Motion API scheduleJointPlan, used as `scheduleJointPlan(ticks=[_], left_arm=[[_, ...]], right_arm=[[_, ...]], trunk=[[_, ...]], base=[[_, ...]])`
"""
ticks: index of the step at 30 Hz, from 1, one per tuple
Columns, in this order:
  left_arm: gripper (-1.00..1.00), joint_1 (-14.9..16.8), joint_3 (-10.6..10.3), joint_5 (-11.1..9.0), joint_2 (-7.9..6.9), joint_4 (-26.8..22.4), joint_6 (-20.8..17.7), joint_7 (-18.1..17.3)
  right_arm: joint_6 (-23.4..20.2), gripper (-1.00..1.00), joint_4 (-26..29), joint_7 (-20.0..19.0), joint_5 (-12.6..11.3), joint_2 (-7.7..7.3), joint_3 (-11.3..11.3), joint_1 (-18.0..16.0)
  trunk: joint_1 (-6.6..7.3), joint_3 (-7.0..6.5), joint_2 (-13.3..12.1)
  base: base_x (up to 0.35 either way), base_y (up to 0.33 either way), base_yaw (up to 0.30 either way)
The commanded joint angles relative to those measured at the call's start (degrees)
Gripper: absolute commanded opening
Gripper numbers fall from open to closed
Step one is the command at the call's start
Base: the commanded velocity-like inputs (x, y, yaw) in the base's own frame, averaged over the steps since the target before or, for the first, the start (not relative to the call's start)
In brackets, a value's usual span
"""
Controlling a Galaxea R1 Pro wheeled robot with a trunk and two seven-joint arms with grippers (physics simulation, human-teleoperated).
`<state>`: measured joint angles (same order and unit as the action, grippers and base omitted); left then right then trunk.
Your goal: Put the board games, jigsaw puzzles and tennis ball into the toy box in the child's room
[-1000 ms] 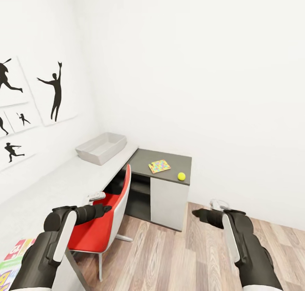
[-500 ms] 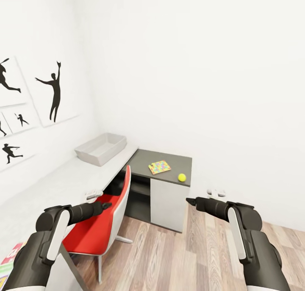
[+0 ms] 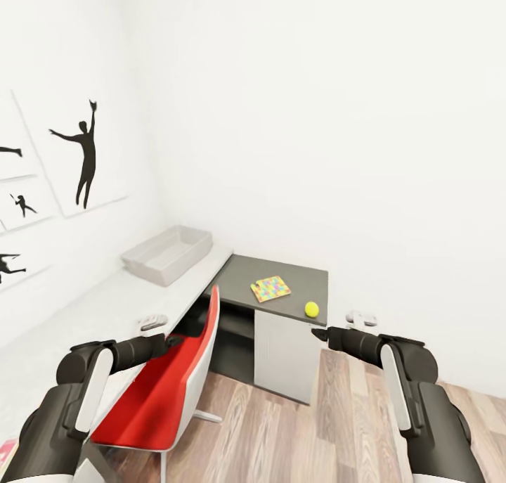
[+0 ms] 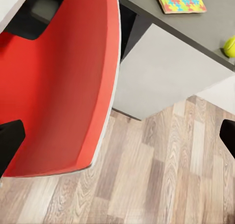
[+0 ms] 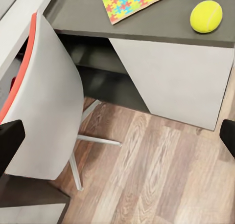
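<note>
The left gripper (image 3: 176,341) at lower left has its fingers spread wide, holding nothing. The right gripper (image 3: 318,334) at lower right is likewise wide and empty, near the tennis ball (image 3: 311,309).

A red chair (image 3: 165,391) is standing pushed against the table (image 3: 105,304), its back between my left gripper (image 3: 176,341) and the dark corner top. My right gripper (image 3: 318,334) is hovering over bare wood floor (image 3: 295,434), with open air lying between it and the dark corner top, where a jigsaw puzzle (image 3: 270,288) and a tennis ball (image 3: 311,309) are sitting apart. The toy box (image 3: 167,254) is sitting against the wall, open from above
</note>
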<state>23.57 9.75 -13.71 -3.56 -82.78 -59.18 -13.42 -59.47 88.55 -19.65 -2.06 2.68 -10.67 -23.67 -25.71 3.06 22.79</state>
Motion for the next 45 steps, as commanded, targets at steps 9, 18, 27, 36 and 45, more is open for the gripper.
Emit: scheduleJointPlan(ticks=[9,18,27,36,45], left_arm=[[1.00,0.1,0.4,0.2,0.04,0.0,-0.2,-0.1],[1.00,0.1,0.4,0.2,0.11,0.0,-0.2,0.0],[1.00,0.1,0.4,0.4,0.33,0.0,-0.1,1.1],[1.00,0.1,0.3,0.4,0.54,0.0,-0.1,2.7],[1.00,0.1,0.2,0.4,0.57,0.0,-0.1,3.0]], right_arm=[[-0.1,1.00,0.0,0.1,0.0,0.43,0.1,-0.1],[0.5,1.00,0.0,0.1,0.1,0.67,0.3,-0.1],[0.6,1.00,0.0,0.2,0.1,0.76,0.4,-0.1],[0.7,1.00,0.0,0.2,0.1,0.81,0.4,-0.1],[2.3,1.00,-0.3,0.1,0.0,0.79,0.3,-0.1]], trunk=[[-0.07,0.13,0.1],[-0.07,0.13,0.1],[-0.07,0.13,0.1],[-0.07,0.13,0.1],[-0.07,0.16,0.1]], base=[[0.297,-0.133,0.247],[0.276,-0.175,0.279],[0.115,-0.141,0.283],[0.011,-0.017,0.283],[0.001,-0.002,0.230]])
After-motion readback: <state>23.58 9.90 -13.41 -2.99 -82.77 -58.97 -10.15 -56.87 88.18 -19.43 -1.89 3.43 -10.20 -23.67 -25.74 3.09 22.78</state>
